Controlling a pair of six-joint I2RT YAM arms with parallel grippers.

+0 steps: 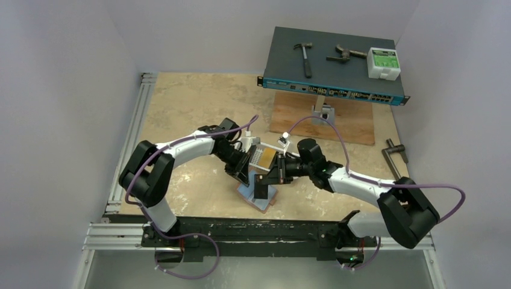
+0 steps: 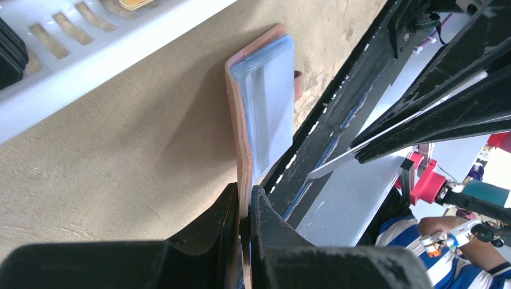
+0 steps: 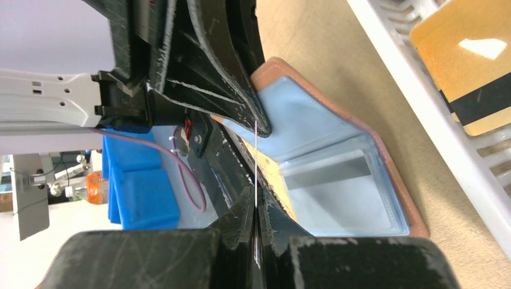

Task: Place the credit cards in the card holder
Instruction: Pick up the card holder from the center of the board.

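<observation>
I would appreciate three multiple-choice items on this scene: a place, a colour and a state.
1. The striped orange-yellow card lies: A in the white tray; B on the network switch; C under the hammer.
2. Sleeves of the card holder are: A green; B pale blue; C red.
3. The left end effector is: A open; B shut on the card holder; C out of view.
Key: 1 A, it rests inside the tray; 2 B, both wrist views show them; 3 B, it pinches the leather edge.
</observation>
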